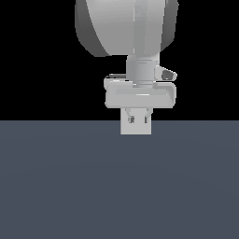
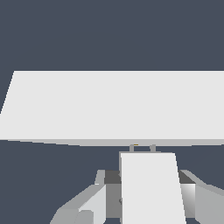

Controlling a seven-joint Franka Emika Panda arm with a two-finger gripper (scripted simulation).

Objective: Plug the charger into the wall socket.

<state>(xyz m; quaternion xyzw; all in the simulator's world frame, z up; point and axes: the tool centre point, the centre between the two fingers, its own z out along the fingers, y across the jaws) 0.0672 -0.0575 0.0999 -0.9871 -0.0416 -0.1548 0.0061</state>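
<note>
Holding the charger [image 2: 151, 188] between my gripper [image 1: 138, 116] fingers [image 2: 94, 203], prongs just short of the wall socket [image 2: 113, 107]; charger directly before that plate's face, above the floor [image 1: 70, 186].

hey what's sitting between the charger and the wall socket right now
Nothing but the charger's own two short prongs, which bridge the narrow gap to the wall socket. That shows in the wrist view; the gripper holds the charger.

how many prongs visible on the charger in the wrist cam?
2. Both stick out side by side from the charger end facing the wall socket, reaching its edge. The fingers flank the charger.
</note>
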